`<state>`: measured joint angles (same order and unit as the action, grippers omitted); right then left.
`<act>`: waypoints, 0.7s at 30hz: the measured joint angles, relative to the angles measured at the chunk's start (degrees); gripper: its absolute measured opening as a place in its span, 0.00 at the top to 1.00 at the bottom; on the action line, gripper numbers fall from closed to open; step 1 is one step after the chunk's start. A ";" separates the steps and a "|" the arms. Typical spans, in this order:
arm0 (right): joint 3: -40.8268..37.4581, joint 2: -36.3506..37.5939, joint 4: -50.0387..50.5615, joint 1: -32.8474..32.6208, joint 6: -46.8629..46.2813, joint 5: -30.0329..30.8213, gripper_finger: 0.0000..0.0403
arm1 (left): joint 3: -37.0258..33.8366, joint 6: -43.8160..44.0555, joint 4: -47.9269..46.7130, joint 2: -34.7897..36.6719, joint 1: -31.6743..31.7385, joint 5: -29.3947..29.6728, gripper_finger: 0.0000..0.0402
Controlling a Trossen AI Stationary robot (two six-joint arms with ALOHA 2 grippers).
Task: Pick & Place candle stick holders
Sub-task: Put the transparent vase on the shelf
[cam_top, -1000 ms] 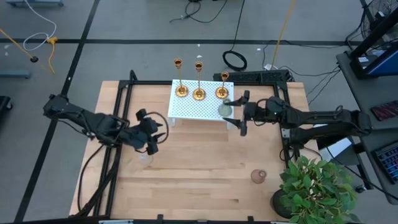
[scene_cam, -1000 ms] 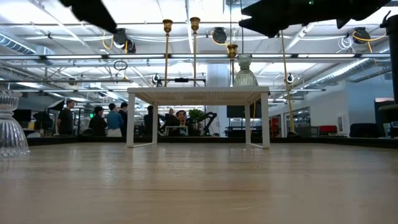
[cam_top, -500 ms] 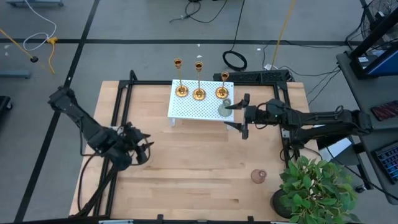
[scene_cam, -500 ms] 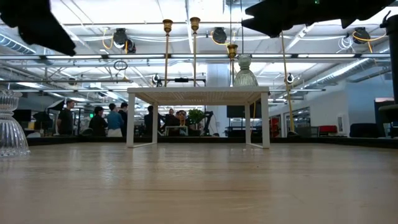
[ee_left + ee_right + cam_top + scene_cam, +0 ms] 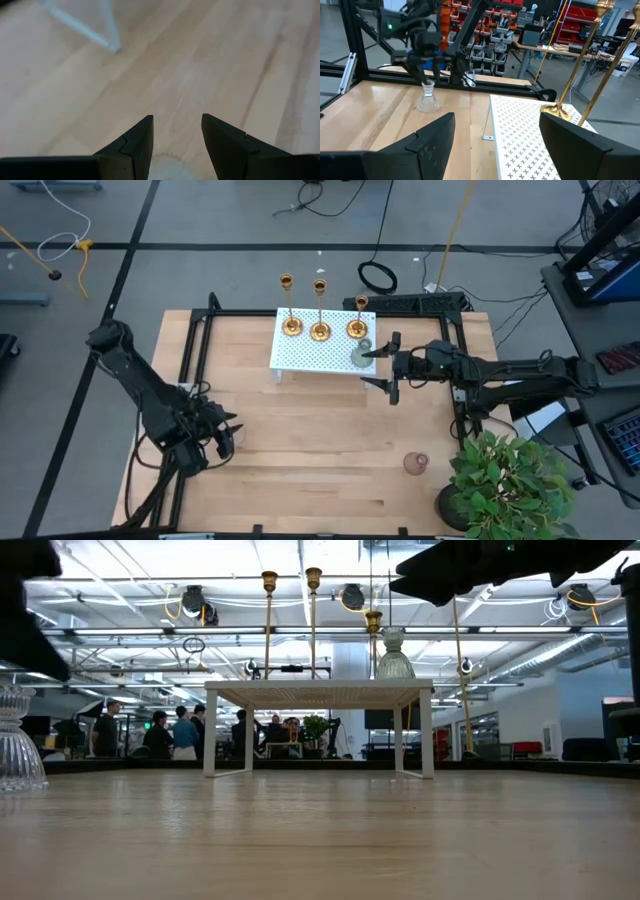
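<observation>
Wooden table [image 5: 330, 450]: most of the near half is bare board. A potted plant [image 5: 510, 480] sits at the near right corner, with a small pinkish item [image 5: 416, 464] just left of it.

White perforated stand [image 5: 320, 352] sits toward the far edge, centre. The three gold candle stick holders [image 5: 320, 330] stand upright in a row along its far edge, bases apart from each other. A clear glass holder [image 5: 362, 356] stands on the stand's right end, in front of the rightmost gold one.

Right gripper [image 5: 389, 367]: just off the stand's right edge, fingers spread wide, gripping nothing. The glass holder lies just left of it, not between the fingers.

Left gripper [image 5: 222, 438]: low over the left part of the table, well clear of the stand. Its wrist view shows the two fingers [image 5: 135, 145] apart, with a rim of clear glass [image 5: 167, 167] between them at the frame edge; contact cannot be told.

View differences:
- Right wrist view shows a small clear glass vase [image 5: 428, 96] standing on the board directly beneath the left gripper [image 5: 427, 62]; the high view hides it under the arm.
- Low view shows the stand on four legs, the gold stems rising tall above it, another ribbed glass piece [image 5: 15, 740] at the left edge, and people [image 5: 170, 732] in the room behind.

Open board lies between the two grippers.
</observation>
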<state>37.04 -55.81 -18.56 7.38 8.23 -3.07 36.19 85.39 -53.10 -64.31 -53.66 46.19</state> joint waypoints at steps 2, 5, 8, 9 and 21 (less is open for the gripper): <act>0.00 0.00 0.04 0.00 0.00 0.00 0.31 | -1.88 5.98 0.76 -0.68 -1.47 -0.37 0.57; 0.00 0.00 0.04 0.00 0.00 0.00 0.31 | -3.72 11.20 2.45 -1.31 -3.68 -0.05 0.57; 0.00 0.00 0.04 0.00 0.07 0.00 0.31 | -4.37 14.60 3.52 -1.94 -5.65 -0.43 0.57; 0.00 0.00 0.04 0.00 0.07 0.00 0.31 | -4.35 15.60 3.72 -2.12 -6.22 -0.41 0.57; 0.00 0.00 0.02 0.00 0.41 0.02 0.31 | -4.35 14.70 6.13 -2.46 -9.09 -0.06 0.57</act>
<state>37.04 -55.81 -18.55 7.38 8.64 -3.05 31.83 100.09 -46.96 -66.76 -62.76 46.13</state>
